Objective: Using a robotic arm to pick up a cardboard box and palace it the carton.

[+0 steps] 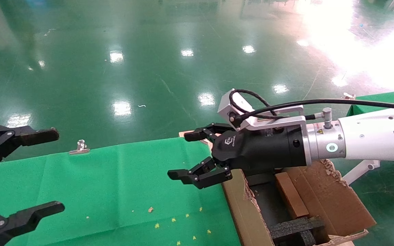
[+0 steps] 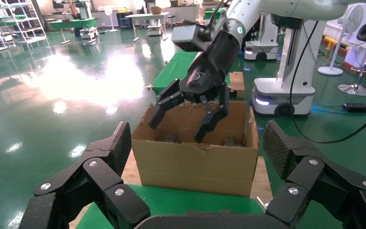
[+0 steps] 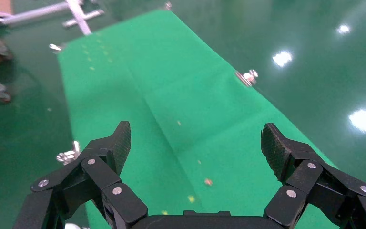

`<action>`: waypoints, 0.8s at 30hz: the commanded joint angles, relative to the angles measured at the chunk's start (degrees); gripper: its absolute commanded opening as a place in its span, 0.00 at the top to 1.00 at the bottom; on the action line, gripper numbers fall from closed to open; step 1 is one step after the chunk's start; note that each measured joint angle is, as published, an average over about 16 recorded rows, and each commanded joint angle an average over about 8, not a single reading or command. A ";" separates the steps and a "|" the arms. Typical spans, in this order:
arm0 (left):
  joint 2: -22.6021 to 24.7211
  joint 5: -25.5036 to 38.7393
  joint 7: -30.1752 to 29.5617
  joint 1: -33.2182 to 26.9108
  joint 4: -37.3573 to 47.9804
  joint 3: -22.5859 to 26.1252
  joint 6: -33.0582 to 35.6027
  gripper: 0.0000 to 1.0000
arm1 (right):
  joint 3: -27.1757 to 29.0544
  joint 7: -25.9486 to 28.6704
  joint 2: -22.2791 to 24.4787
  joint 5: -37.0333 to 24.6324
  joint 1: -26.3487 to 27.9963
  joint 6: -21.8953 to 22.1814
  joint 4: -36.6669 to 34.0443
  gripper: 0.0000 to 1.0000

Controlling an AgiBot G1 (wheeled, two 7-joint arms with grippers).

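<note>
The carton stands at the right end of the green cloth, flaps torn, foam inside. The box appears to lie in it already — a flat brown slab leaning by the inner wall, half hidden. It looks light and stiff; grip across its short sides, gently, since tape may be slick. The right gripper hovers over the carton's rim, fingers spread, empty. The left gripper hangs idle over the cloth's left end, also spread — its body cut off.
</note>
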 commanded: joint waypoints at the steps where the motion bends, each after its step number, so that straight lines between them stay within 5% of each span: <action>1: 0.00 0.00 0.00 0.00 0.00 0.00 0.00 0.00 | 3.07 -1.27 -0.46 0.55 -1.76 -1.76 -0.19 0.00; 24: 0.00 -0.01 0.00 0.00 0.00 0.01 -0.01 0.00 | 37.17 -15.41 -5.54 6.67 -21.26 -21.26 -2.28 0.00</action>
